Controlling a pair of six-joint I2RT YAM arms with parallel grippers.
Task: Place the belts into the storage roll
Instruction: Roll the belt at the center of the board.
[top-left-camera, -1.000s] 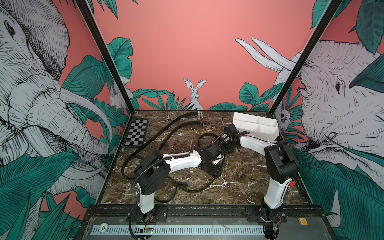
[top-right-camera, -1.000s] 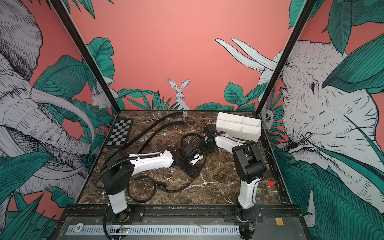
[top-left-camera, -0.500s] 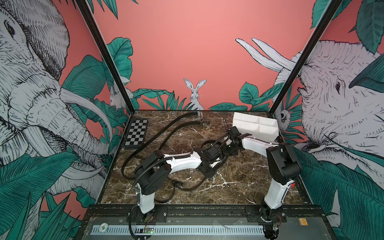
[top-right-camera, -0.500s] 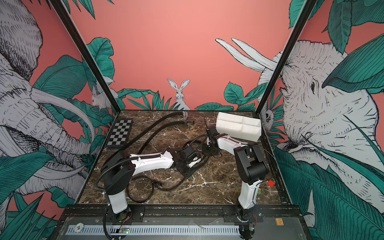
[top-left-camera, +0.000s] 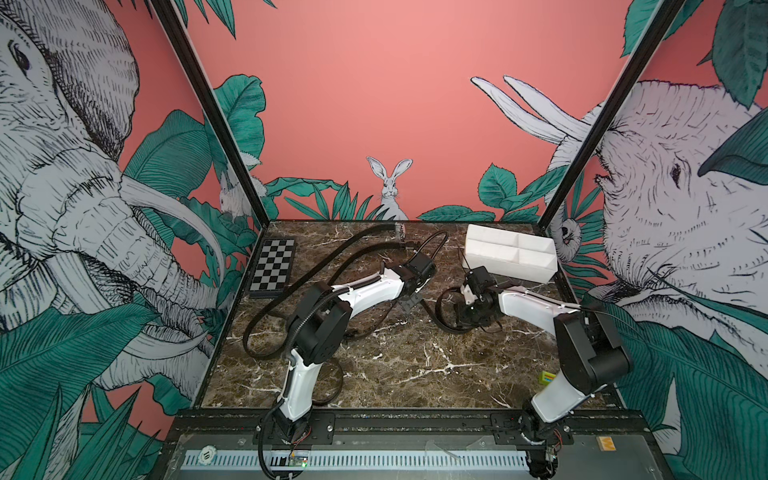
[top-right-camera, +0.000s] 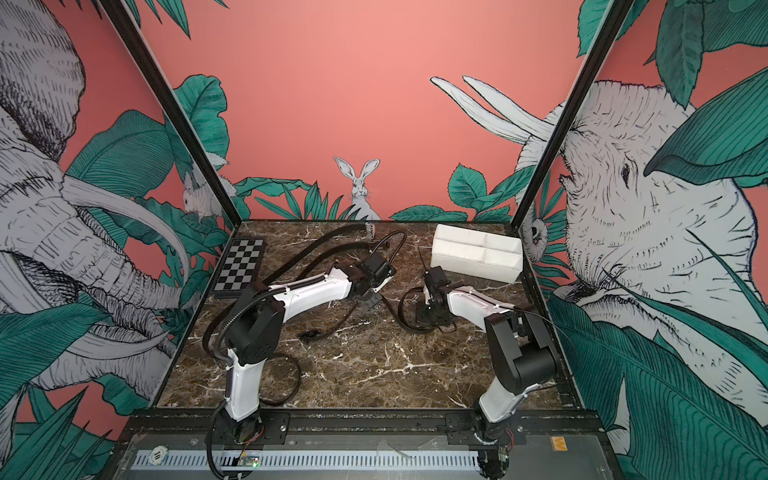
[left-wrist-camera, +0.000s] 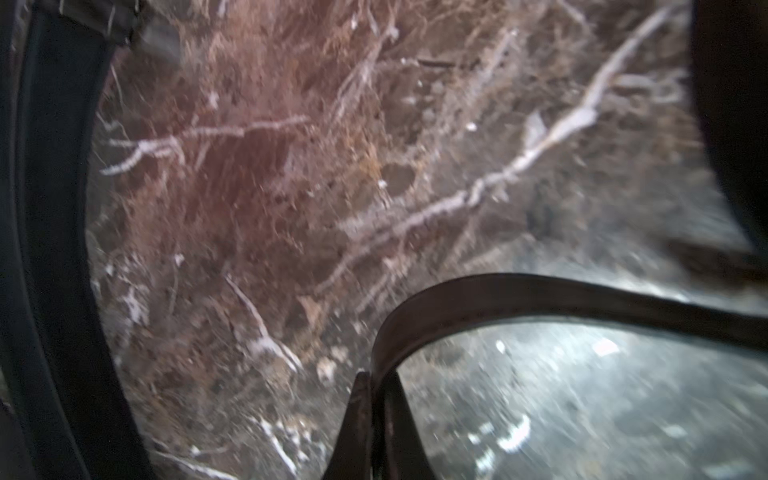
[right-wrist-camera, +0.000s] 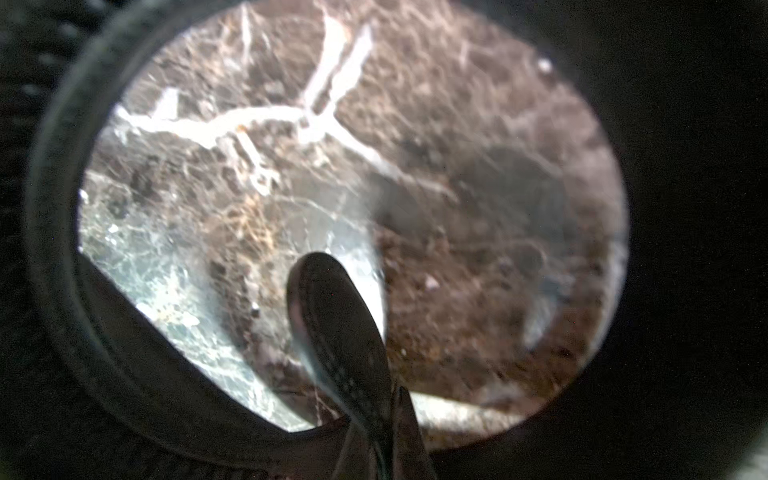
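— Where is the storage roll (top-left-camera: 511, 272) sitting?
— At the far right corner of the counter (top-left-camera: 415, 365). The belts (top-right-camera: 311, 333) are lying out on the counter, nearer its middle.
— What are the left fingers (left-wrist-camera: 355, 428) doing?
— Pinching together on a belt (left-wrist-camera: 498, 291) that is looping away from them.
— And the right fingers (right-wrist-camera: 409, 440)?
— Clamping a folded belt end (right-wrist-camera: 332, 324), with its loop (top-left-camera: 441, 309) curling just beside them. I am not managing to tell whether both are holding one strap.

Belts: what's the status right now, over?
Left gripper, right gripper: each shut on a belt. Tray empty, no belts in. Nothing seen in the way.
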